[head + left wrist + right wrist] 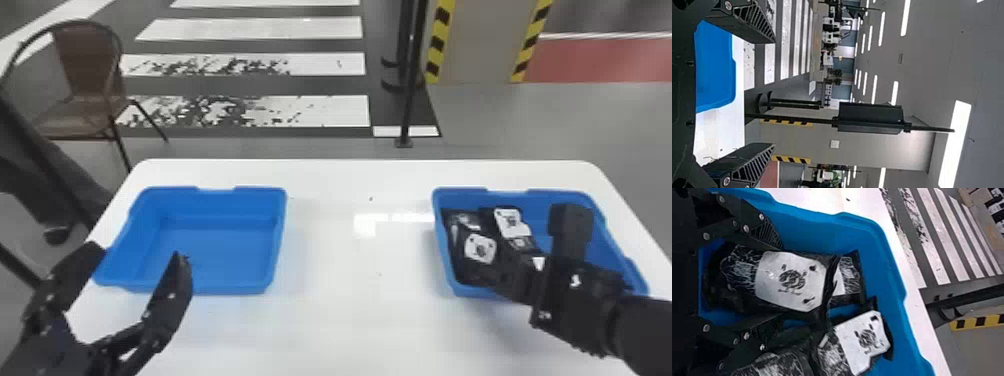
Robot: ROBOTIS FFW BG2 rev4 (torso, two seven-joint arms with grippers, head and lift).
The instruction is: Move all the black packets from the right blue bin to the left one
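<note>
A white table (370, 300) carries both bins, seen in the head view: the right blue bin (540, 197) towards its 2 o'clock, the left blue bin (215, 204) towards 10. At the left bin's 8 o'clock, the left gripper (137, 254) is released, fingers wide apart. The right gripper (537, 245) enters the right bin from 5 o'clock, unclenched, its fingers either side of one black packet (746, 272). The black packets (462, 272) lie around that bin's 9 o'clock, bearing white labels (480, 247).
</note>
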